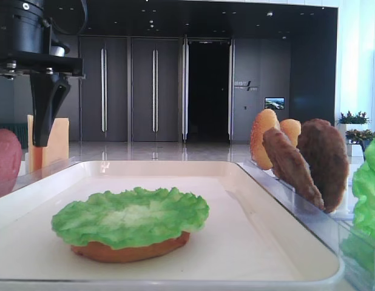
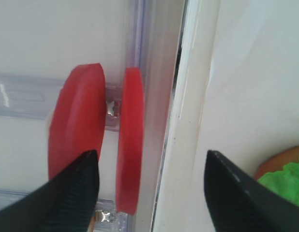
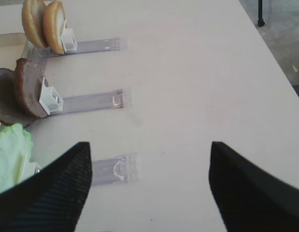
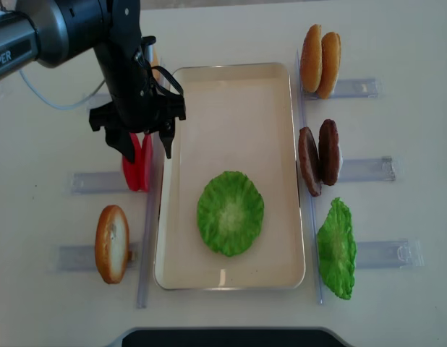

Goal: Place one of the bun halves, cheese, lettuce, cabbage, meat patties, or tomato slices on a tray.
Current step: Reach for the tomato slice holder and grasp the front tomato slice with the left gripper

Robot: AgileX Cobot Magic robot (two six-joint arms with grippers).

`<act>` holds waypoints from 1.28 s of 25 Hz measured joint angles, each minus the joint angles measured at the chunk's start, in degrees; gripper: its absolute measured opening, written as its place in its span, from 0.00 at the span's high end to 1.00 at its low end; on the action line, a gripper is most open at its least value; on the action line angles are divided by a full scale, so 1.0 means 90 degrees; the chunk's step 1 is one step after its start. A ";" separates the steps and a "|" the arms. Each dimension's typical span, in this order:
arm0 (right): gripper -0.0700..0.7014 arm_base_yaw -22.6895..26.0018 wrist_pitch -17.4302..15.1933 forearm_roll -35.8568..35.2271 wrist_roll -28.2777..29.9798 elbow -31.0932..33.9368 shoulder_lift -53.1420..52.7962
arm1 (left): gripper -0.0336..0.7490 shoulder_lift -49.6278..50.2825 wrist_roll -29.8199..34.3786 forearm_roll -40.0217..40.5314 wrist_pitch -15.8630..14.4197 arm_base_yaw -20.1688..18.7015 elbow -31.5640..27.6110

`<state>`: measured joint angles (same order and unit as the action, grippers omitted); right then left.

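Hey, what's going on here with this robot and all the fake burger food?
A burger is being stacked on the tray: a bun base lies there with a lettuce leaf on top. The left gripper hangs open over the two tomato slices standing upright in their holder left of the tray, with one slice between its fingers, not yet gripped. The right gripper is open and empty over the bare table near the meat patties.

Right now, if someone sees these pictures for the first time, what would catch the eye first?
Probably the bright green lettuce lying on a bun half in the middle of the cream tray. Next, the left gripper, jaws apart, above two red tomato slices standing left of the tray.
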<state>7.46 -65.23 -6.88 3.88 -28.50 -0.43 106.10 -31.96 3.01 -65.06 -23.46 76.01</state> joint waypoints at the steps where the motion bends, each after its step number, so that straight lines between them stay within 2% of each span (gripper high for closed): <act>1: 0.24 0.0000 0.0000 0.0000 0.0000 0.0000 0.0000 | 0.31 0.0000 0.0000 0.0000 0.0000 0.0000 0.0000; 4: 0.24 0.0000 0.0000 0.0000 0.0000 0.0000 0.0000 | 0.39 0.0000 0.0000 0.0000 0.0000 0.0000 0.0000; 8: 0.24 0.0000 0.0000 0.0000 0.0000 0.0000 0.0000 | 0.45 0.0000 0.0064 0.0000 0.0000 0.0000 0.0000; 32: 0.24 0.0000 0.0000 0.0000 0.0000 0.0000 0.0000 | 0.46 0.0000 0.0125 0.0166 -0.0169 0.0000 0.0000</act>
<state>7.46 -65.23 -6.88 3.88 -28.50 -0.43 106.10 -30.83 4.50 -66.58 -23.46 76.01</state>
